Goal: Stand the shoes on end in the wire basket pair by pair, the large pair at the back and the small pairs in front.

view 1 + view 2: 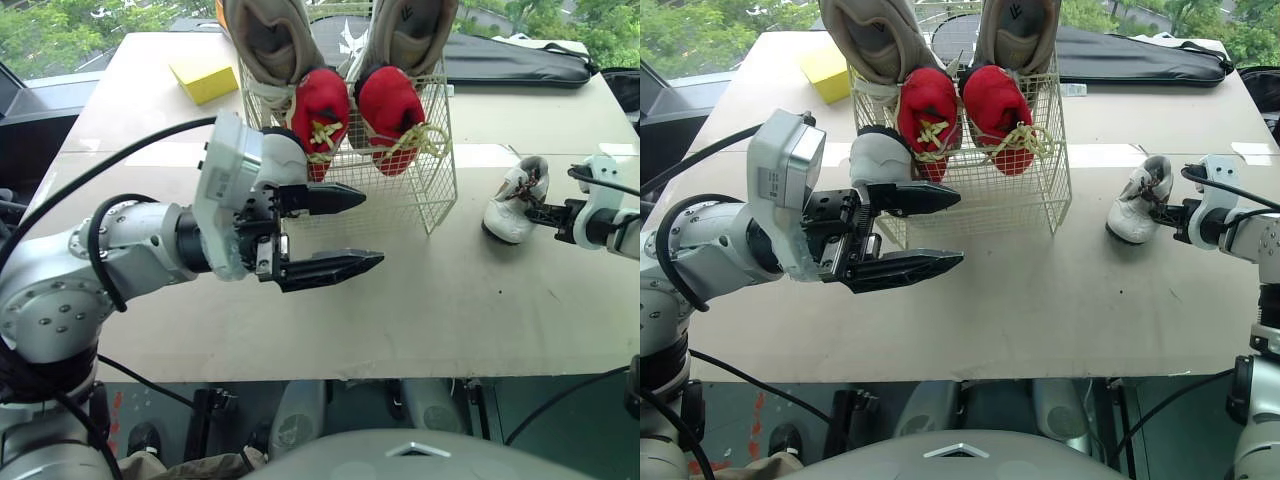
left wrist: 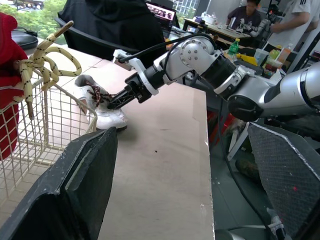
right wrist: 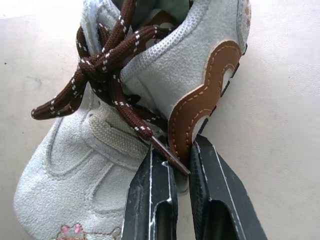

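A wire basket (image 1: 420, 185) stands at the middle of the table. A large beige pair (image 1: 270, 40) stands on end at its back, with a small red pair (image 1: 355, 110) in front. A white rounded shape, apparently a small white shoe (image 1: 878, 155), sits at the basket's front left corner. My left gripper (image 1: 372, 230) is open and empty right in front of that corner. At the right, another small white shoe (image 1: 512, 205) with brown laces lies on the table. My right gripper (image 3: 182, 150) is shut on its side, by the brown trim.
A yellow block (image 1: 203, 78) lies at the back left of the table and a long black bag (image 1: 510, 62) at the back right. The table's front edge (image 1: 400, 372) is near. People sit at desks (image 2: 250, 20) in the background.
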